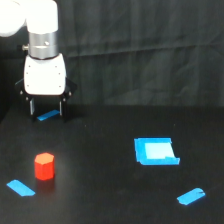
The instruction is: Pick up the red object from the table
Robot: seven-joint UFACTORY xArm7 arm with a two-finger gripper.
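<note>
The red object (44, 166), a small red-orange block with a hexagonal top, stands upright on the black table (110, 200) at the exterior view's lower left. My gripper (46, 111) hangs from the white arm at the upper left, well above and behind the block. Its two dark fingers (32, 107) are spread apart with nothing between them; a blue tape strip (48, 116) on the table shows through the gap.
A blue square patch (156, 151) lies right of centre. Blue tape strips lie at the lower left (20, 188) and lower right (191, 196). A black cloth backdrop (150, 50) hangs behind the table.
</note>
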